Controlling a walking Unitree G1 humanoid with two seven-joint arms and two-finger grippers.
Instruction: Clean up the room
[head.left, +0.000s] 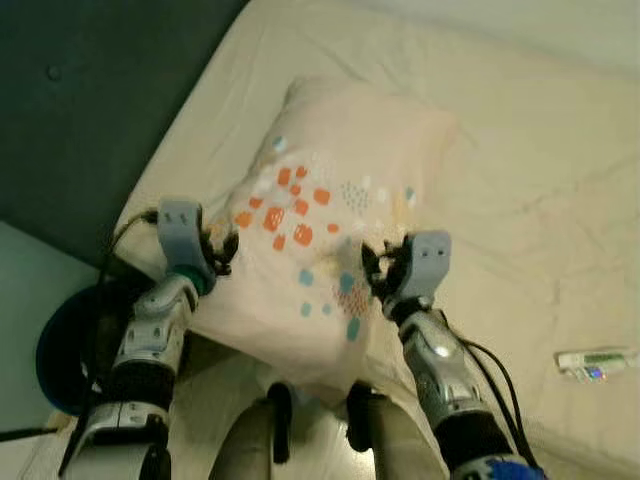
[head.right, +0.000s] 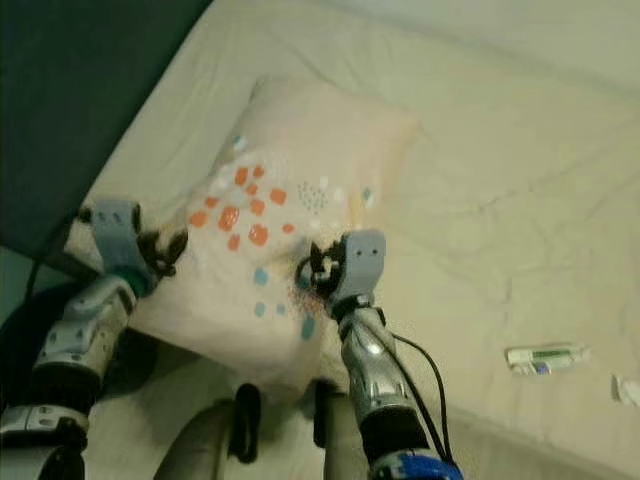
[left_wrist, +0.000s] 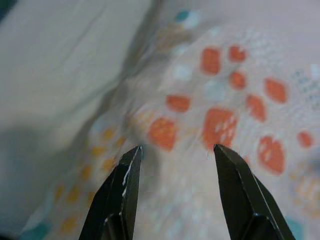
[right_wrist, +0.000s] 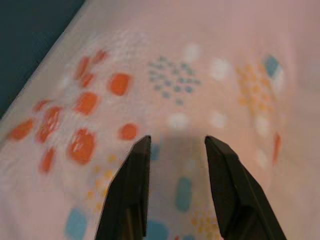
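Pillow (head.left: 325, 215) lying askew on bed (head.left: 540, 180), near edge by dark headboard (head.left: 90, 90). Left gripper (head.left: 222, 250) at pillow's left edge, jaws apart, gripping nothing. Right gripper (head.left: 378, 268) over pillow's lower right part, jaws likewise apart, nothing between. Judged early stage: pillow not yet grasped or straightened. Small white item (head.left: 597, 362) well right of pillow, left to clear. Green marking on it, writing unreadable. No brand legible on pillow.

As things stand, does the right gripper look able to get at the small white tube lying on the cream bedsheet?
Probably yes. The right gripper hovers open above the patterned pink pillow, holding nothing, and only bare cream bedsheet lies between it and the small white tube on its side.
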